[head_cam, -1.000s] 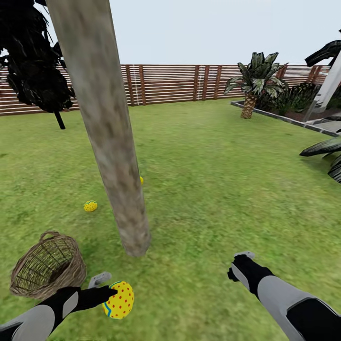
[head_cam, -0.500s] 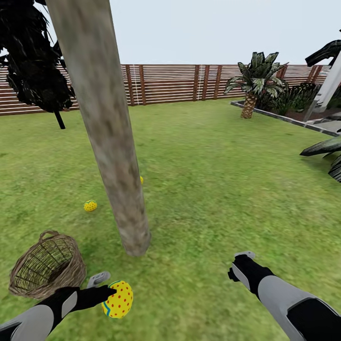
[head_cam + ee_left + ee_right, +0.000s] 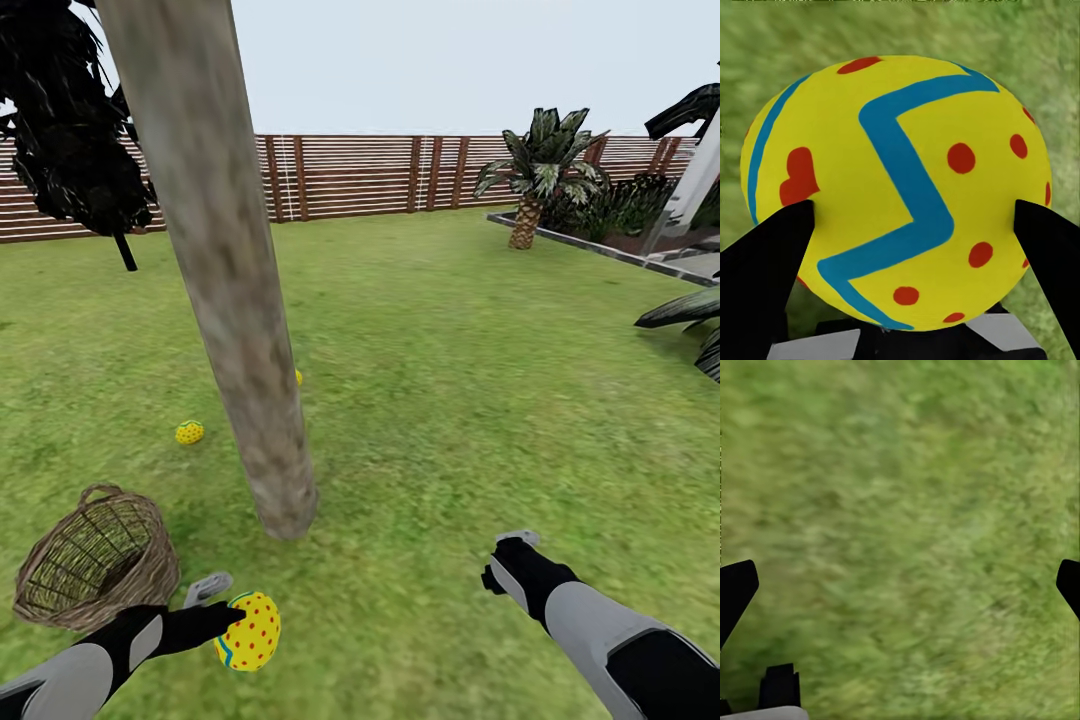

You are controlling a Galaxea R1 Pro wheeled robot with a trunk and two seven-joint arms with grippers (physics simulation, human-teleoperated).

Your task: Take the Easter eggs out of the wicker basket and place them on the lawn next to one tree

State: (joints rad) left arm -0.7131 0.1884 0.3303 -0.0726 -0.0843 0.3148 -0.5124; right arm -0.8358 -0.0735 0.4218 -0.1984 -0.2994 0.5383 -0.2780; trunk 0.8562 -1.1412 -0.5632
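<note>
left gripper jaws gripping third Easter egg | two eggs lying beside tree; wicker basket looking emptied | right gripper jaws gaping wide, idling

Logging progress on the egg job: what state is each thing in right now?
Left gripper: shut on an egg.
Right gripper: open, nothing held, above grass.
Basket: tipped on the lawn, no egg visible inside.
Second egg: lying on the grass by the tree.
Third egg: mostly hidden behind the trunk.
</note>
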